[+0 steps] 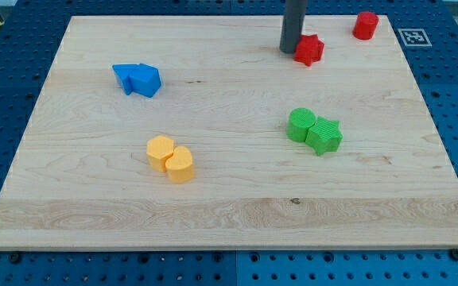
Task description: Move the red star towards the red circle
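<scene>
The red star point(310, 49) lies near the view's top, right of centre. The red circle point(365, 25) stands further to the view's right and a little higher, close to the board's top edge. My tip point(292, 50) rests on the board right at the star's left side, touching it or nearly so. The dark rod rises from there out of the view's top.
Two blue blocks point(137, 79) sit together at the view's left. Two yellow blocks point(171, 158) sit below the centre-left. A green circle and green star point(314, 131) sit together at right of centre. The wooden board point(229, 214) lies on a blue pegboard table.
</scene>
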